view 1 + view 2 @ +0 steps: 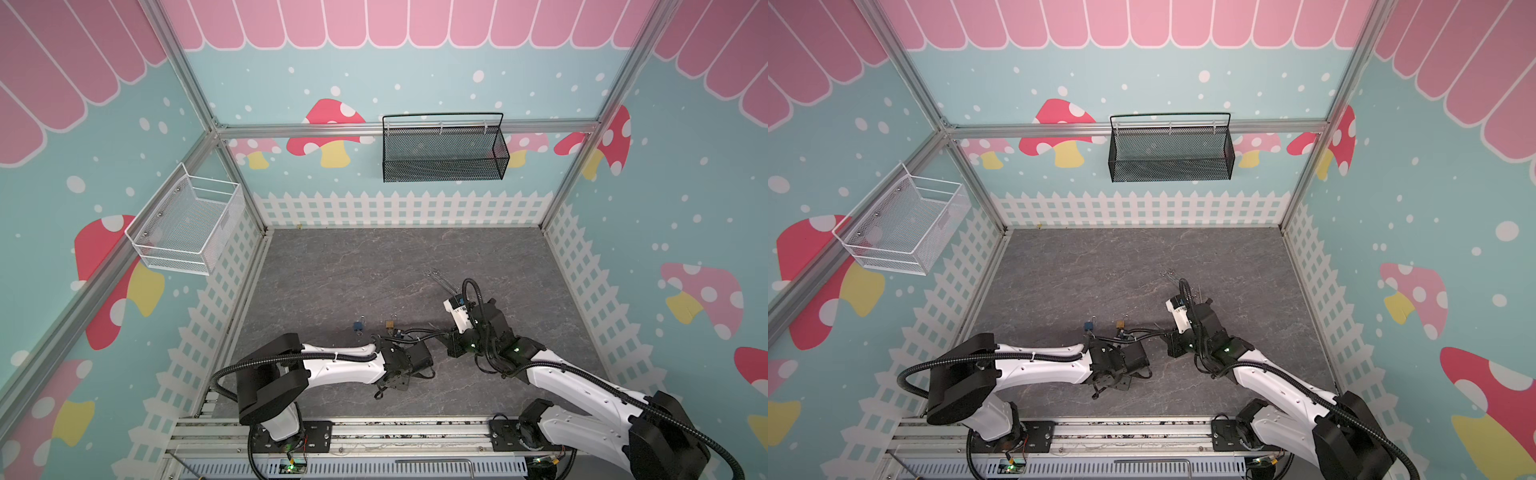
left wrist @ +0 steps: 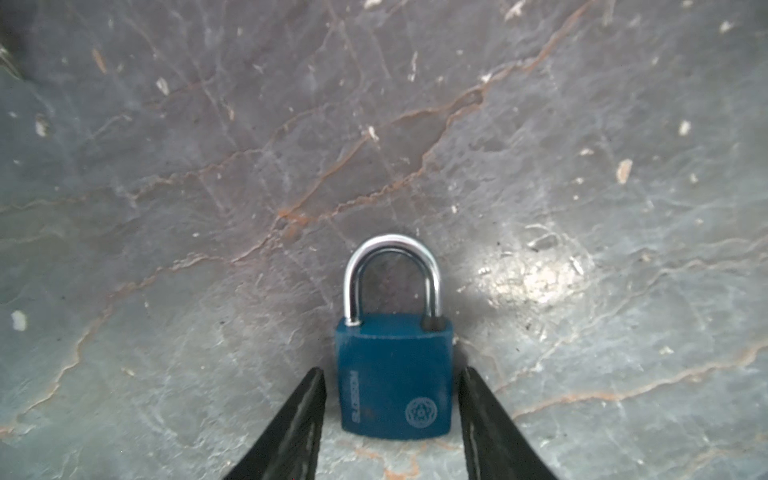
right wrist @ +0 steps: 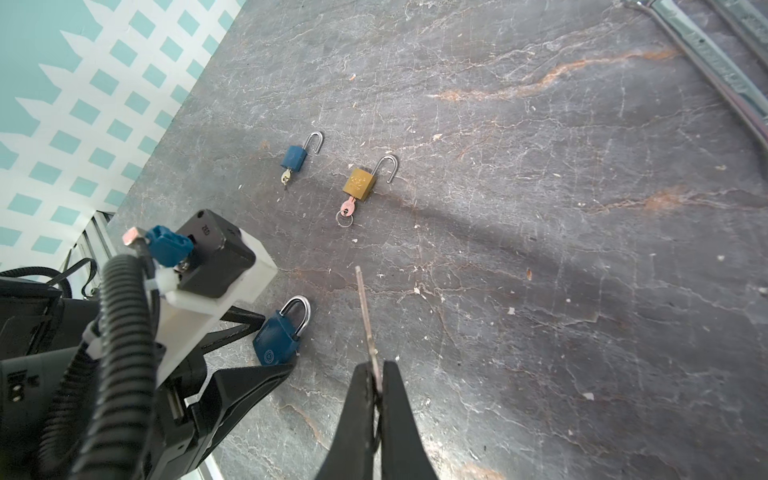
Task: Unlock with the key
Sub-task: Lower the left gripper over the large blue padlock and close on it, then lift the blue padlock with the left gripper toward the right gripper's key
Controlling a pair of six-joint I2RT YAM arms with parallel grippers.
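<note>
Blue padlock point(image 2: 395, 378) flat on table point(image 2: 208, 166), shackle shut. Left gripper point(image 2: 390, 370) spread, jaws flanking body, not quite touching: likely placed to clamp it steady. Right gripper point(image 3: 376, 365) pinches key point(image 3: 365, 307) by head, blade forward, near padlock, probably ready for keyhole.

Dark-blue padlock point(image 2: 395, 374), silver shackle point(image 2: 392, 249), on grey marbled tabletop point(image 2: 249, 166) veined rust-orange. In both top views, brass-yellow padlock point(image 1: 390, 324) at 3 o'clock of a smaller blue padlock point(image 1: 359, 324). Teal walls point(image 1: 270, 91), white dots, red mushrooms point(image 1: 328, 124); black mesh basket point(image 1: 444, 166) at 12 o'clock, white mesh basket point(image 1: 174, 253) at 9.
</note>
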